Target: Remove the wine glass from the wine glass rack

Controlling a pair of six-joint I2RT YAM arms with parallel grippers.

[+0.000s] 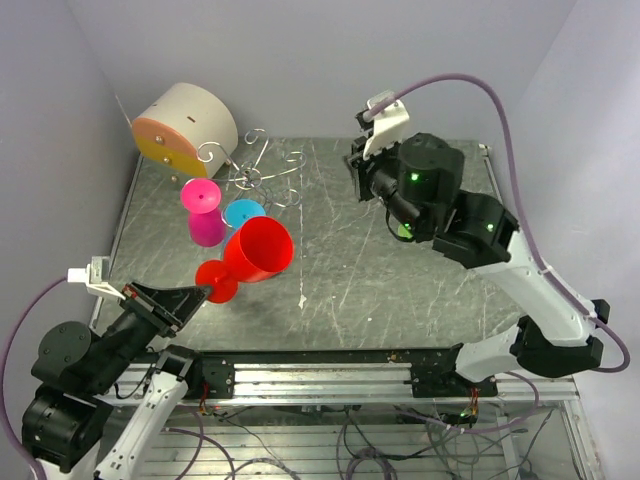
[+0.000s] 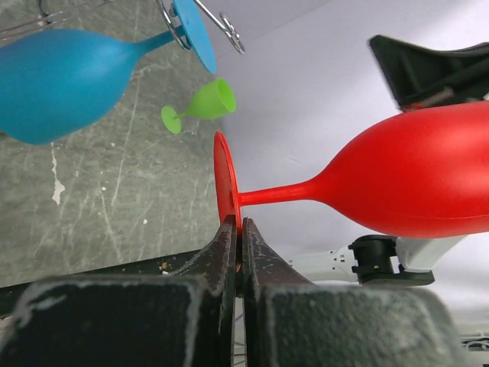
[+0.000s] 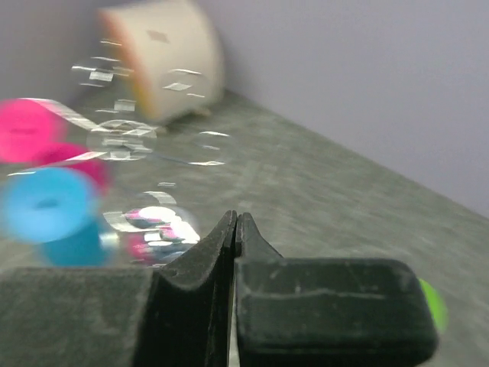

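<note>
A red wine glass (image 1: 258,252) hangs in the air, tilted, off the wine glass rack (image 1: 262,172). My left gripper (image 1: 196,294) is shut on the rim of its round foot (image 2: 224,183), and the bowl (image 2: 420,176) points away to the right. A blue glass (image 1: 243,213) and a pink glass (image 1: 205,212) still hang from the silver wire rack; the blue one (image 2: 61,73) sits in a curled hook (image 2: 179,32). My right gripper (image 1: 357,168) is raised right of the rack, shut (image 3: 236,222) with nothing in it.
A beige cylinder with an orange face (image 1: 185,122) stands at the back left, close behind the rack. A small green glass (image 2: 202,107) stands upright on the marbled grey table (image 1: 400,270). Walls close in the table on the left, back and right.
</note>
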